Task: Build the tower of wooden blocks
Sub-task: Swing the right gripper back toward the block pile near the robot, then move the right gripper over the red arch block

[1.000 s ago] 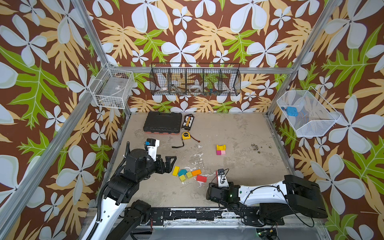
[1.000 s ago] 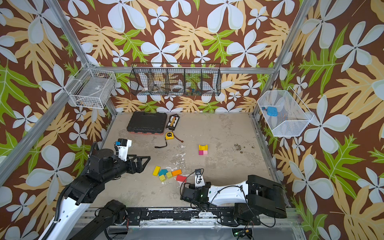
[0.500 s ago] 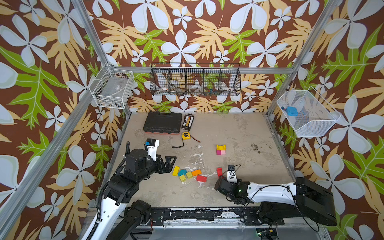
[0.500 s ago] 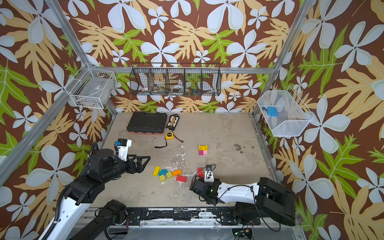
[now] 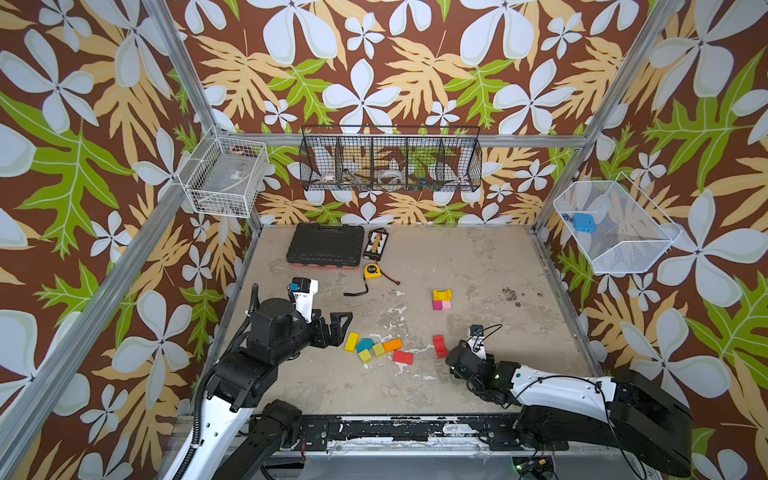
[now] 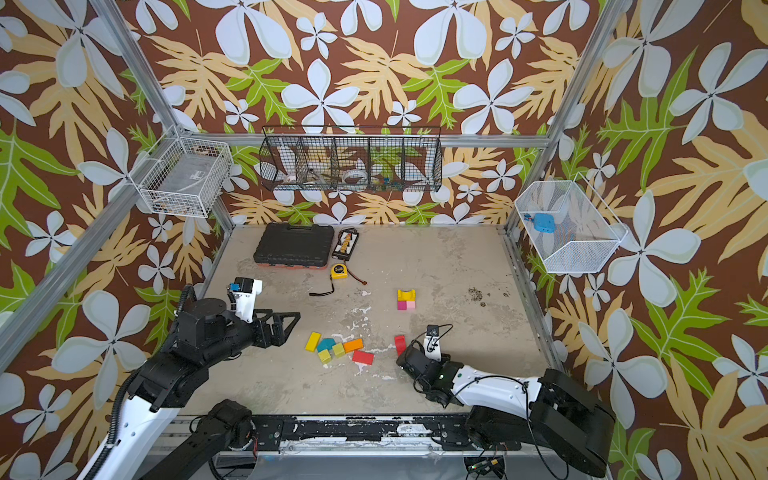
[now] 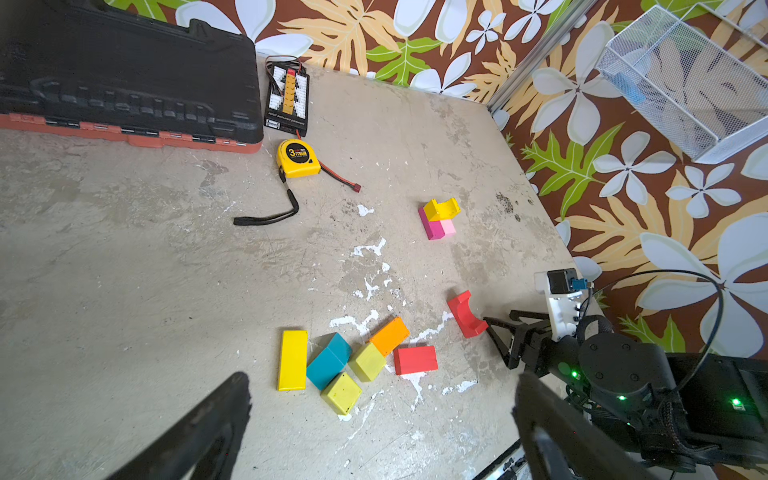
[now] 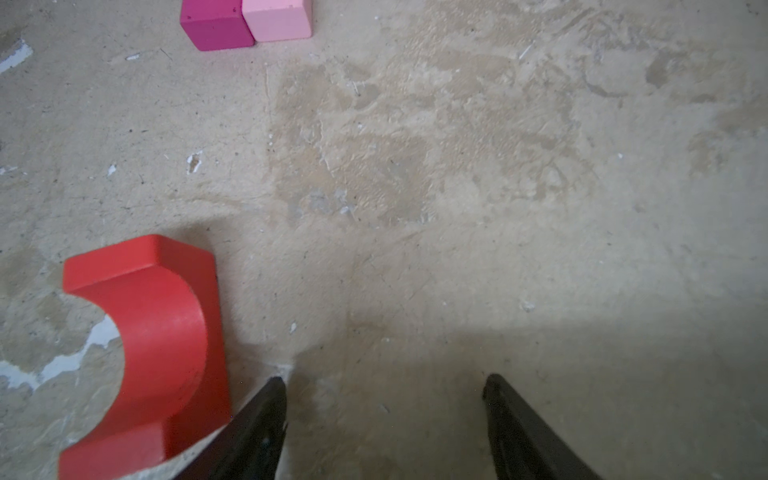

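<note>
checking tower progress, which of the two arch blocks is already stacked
The yellow arch, sitting atop the magenta block and pink block; the red arch lies alone on the table.

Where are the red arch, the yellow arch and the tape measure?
red arch [image 8: 166, 332], right wrist view, on its curved face.
yellow arch [image 7: 440, 210], left wrist view, on its middle.
tape measure [image 7: 297, 158], left wrist view, on the middle of its case.

High pair; wrist views sharing red arch [image 8: 166, 332]
</note>
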Controlling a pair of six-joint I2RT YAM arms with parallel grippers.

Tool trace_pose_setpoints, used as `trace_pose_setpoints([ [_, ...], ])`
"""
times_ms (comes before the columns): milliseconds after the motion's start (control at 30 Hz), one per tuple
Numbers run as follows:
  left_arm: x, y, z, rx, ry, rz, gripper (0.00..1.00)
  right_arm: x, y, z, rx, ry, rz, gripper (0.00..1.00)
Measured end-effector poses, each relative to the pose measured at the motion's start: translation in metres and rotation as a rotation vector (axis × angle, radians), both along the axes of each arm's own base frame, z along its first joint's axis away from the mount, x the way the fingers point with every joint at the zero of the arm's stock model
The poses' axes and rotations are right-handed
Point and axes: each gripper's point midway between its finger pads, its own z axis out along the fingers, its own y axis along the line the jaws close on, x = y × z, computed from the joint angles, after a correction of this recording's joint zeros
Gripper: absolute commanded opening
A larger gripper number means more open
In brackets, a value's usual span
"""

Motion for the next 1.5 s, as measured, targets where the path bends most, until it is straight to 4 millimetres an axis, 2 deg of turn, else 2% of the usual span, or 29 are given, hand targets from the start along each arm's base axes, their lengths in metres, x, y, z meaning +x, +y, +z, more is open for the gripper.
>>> trace_pose_setpoints([
  [167,0.000,0.001,0.001,-0.001,-0.002,0.004,1.00,0.000,0.016,0.012,0.071,0.001,0.039,0.74],
  [267,0.000,0.001,0.000,-0.001,-0.001,0.004,1.00,-0.011,0.035,0.022,0.109,-0.014,0.122,0.86],
  [367,0.000,0.000,0.000,0.001,0.001,0.004,1.00,-0.020,0.053,0.028,0.124,-0.020,0.191,0.90],
  [633,0.001,0.000,-0.001,0.001,0.003,0.004,1.00,-0.003,0.064,0.019,-0.014,0.009,0.144,0.91],
  [800,0.000,0.000,0.000,0.000,0.000,0.003,1.00,0.014,0.046,0.004,-0.074,0.046,0.078,0.88],
  [1067,0.000,0.000,0.000,0.000,0.000,0.003,1.00,0.037,0.015,-0.002,-0.037,0.023,-0.024,0.85],
  [1267,0.000,0.001,0.001,-0.001,-0.002,0.003,1.00,0.041,-0.010,-0.001,-0.015,0.011,-0.073,0.85],
  [1500,-0.001,0.001,0.002,-0.003,-0.007,0.003,1.00,0.044,-0.017,0.003,0.038,0.010,-0.100,0.84],
])
